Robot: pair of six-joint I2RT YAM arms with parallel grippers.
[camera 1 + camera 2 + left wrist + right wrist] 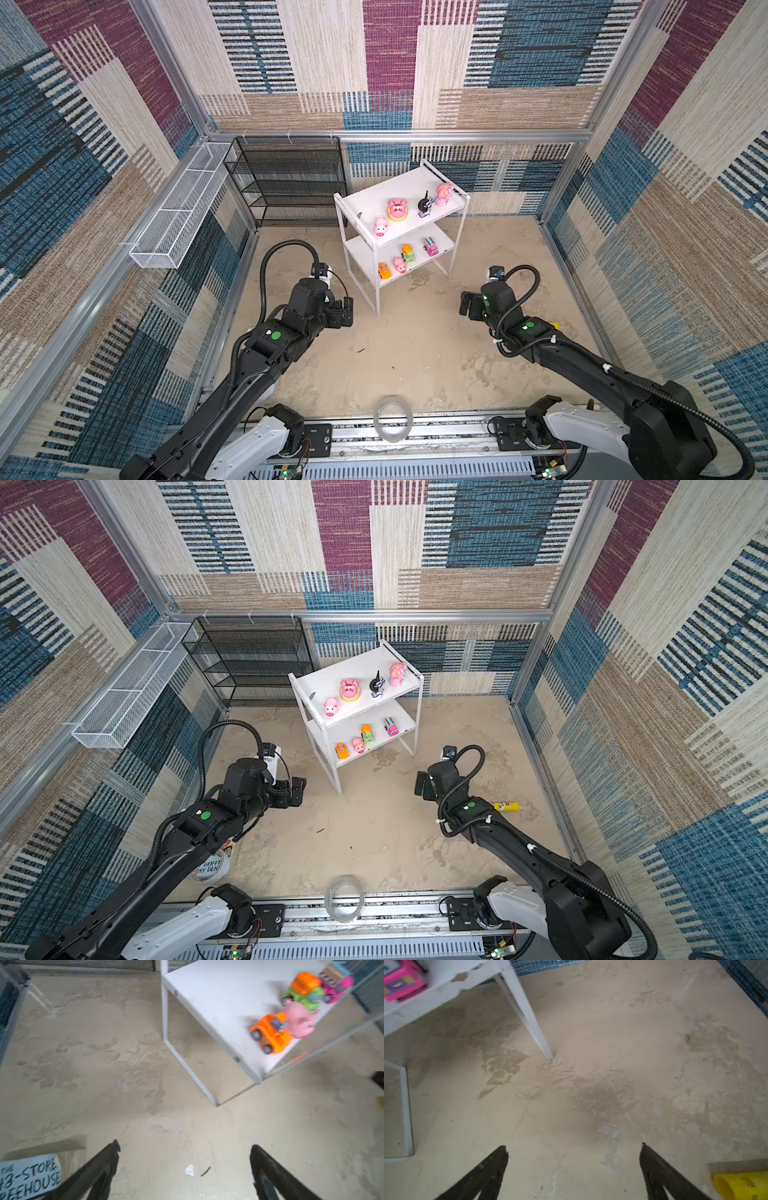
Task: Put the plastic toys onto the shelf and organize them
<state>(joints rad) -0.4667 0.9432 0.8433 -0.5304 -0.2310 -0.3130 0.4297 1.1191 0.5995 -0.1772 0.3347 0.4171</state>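
In both top views, eight small plastic toys [380,227] stand sorted on the white two-tier shelf [399,183], figures above and cars with a pig below. The shelf sits ahead of and between the black left gripper [347,309] and right gripper [467,305], both moving but clear of it. The left wrist view shows its jaws spread and empty over bare floor, the orange toy car [270,1032] beyond. The right wrist view shows likewise empty, parted jaws, a yellow plastic tube [741,1186] near one finger.
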